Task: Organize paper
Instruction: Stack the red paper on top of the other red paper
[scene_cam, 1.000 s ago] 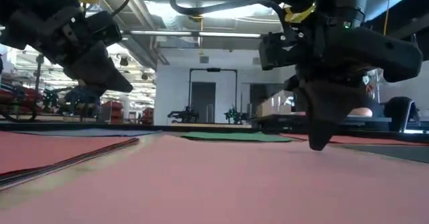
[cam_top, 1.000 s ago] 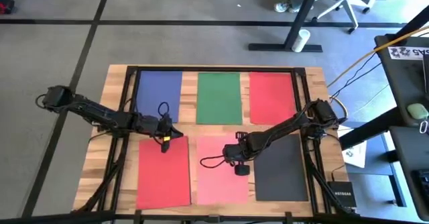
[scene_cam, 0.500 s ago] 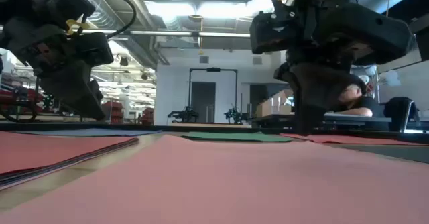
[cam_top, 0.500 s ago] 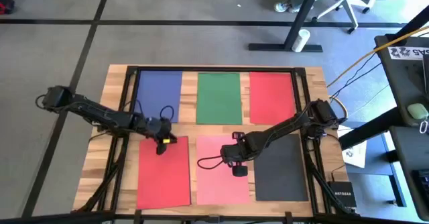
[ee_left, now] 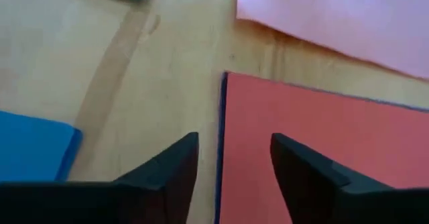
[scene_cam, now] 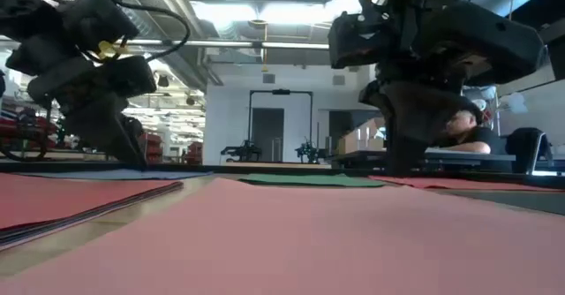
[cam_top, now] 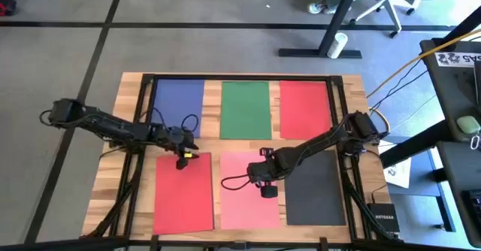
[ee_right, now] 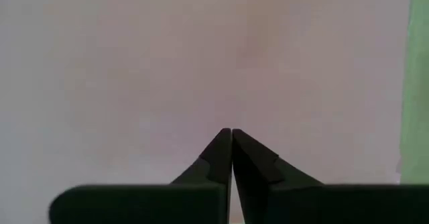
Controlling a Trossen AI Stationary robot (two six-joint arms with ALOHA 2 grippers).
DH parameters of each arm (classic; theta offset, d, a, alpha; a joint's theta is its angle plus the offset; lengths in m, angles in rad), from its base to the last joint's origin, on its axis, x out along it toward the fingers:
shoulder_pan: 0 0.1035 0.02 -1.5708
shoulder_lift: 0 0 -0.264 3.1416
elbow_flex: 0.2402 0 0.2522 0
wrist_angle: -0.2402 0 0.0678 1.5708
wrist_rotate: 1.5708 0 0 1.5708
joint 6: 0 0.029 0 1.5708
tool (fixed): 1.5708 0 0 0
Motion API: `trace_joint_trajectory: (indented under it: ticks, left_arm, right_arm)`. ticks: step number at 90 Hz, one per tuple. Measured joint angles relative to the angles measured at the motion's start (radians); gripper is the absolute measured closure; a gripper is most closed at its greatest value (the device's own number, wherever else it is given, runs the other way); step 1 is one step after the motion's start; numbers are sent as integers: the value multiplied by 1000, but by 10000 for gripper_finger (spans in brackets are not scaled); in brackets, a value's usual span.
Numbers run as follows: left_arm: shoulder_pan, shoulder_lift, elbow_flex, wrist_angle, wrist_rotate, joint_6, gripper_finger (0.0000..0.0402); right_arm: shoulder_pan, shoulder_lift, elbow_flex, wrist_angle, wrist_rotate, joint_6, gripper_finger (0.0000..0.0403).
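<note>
1. Six sheets of paper lie flat on the wooden table (cam_top: 120, 116) in two rows of three, each with its long axis running from the near edge to the far edge.
2. Far row: blue sheet (cam_top: 179, 101), green sheet (cam_top: 246, 109), red sheet (cam_top: 304, 108).
3. Near row: a second red sheet (cam_top: 183, 195), salmon pink sheet (cam_top: 244, 202), dark grey sheet (cam_top: 316, 191).
4. The left gripper (ee_left: 231, 158) hovers over the far corner of the near red sheet, fingers apart, straddling that sheet's edge.
5. The right gripper (ee_right: 232, 142) is over the salmon pink sheet, its fingertips pressed together with nothing between them.
</note>
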State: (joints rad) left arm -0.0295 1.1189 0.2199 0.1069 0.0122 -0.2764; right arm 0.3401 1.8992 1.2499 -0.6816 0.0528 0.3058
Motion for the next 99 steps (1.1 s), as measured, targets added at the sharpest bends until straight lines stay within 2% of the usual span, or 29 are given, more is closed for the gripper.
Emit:
trace_joint_trajectory:
  ticks: [27, 51, 65, 90, 99]
  left_arm:
    - [5, 83, 3, 23, -45, 57, 212]
    - [5, 94, 15, 9, -87, 97, 216]
    - [4, 96, 43, -4, -90, 97, 244]
    - [4, 96, 71, 3, -48, 124, 321]
    - [4, 96, 88, 9, -39, 135, 332]
  right_arm:
    - [0, 0, 0, 0, 8, 0, 403]
    - [0, 0, 0, 0, 8, 0, 403]
    - [0, 0, 0, 1, 8, 0, 403]
    - [0, 0, 0, 1, 8, 0, 403]
    - [0, 0, 0, 1, 8, 0, 403]
